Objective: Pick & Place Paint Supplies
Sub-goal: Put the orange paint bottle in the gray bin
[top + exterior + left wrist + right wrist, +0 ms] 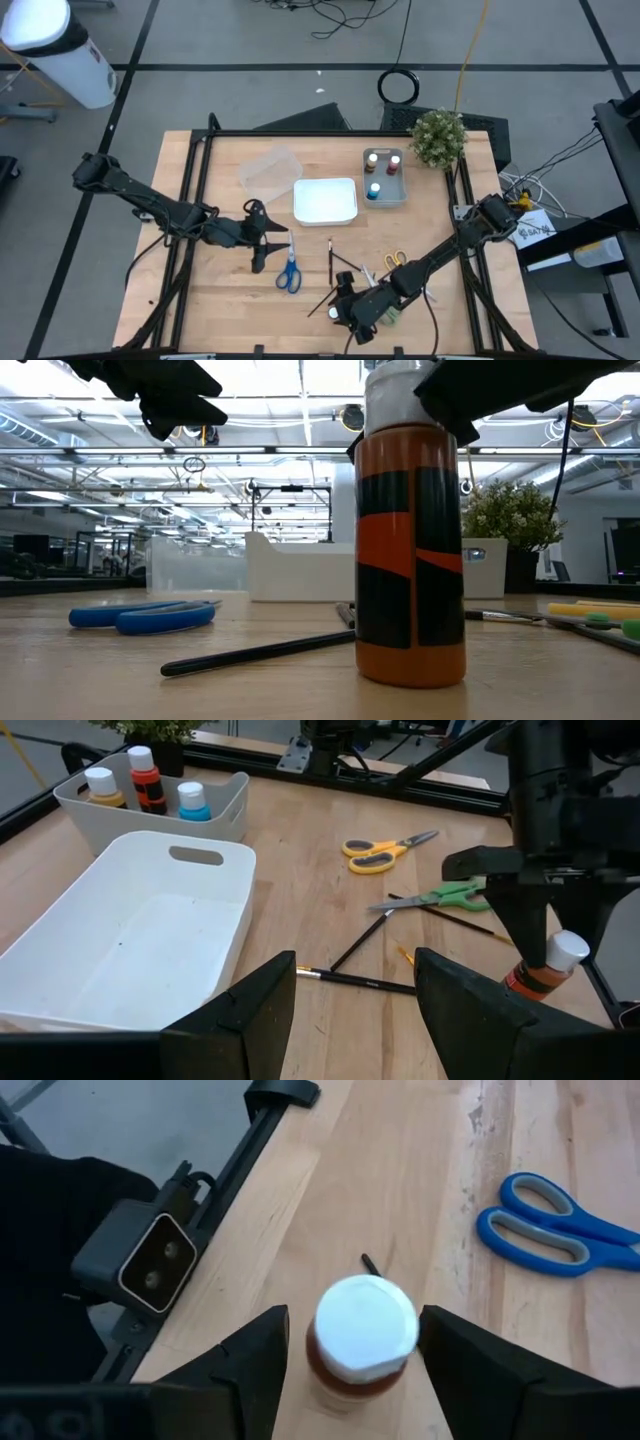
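An orange-and-black paint pot [410, 550] with a white top [365, 1328] stands upright on the table near its near edge. My right gripper [355, 1345] is open above it, pointing down, with one finger on each side of the top and a gap showing on both sides. My left gripper [355, 980] is open and hovers over the table's left-middle [268, 248], next to the blue scissors [289, 272]. Yellow scissors [385, 850], green scissors [450, 895] and thin dark brushes [355, 982] lie flat on the wood.
A white tray [215, 860] sits at the table's middle, with a clear tray [270, 170] to its left. A grey bin [225, 805] holds three more paint pots. The potted plant [438, 137] stands at the far right corner. A small camera [145, 1265] sits at the near edge.
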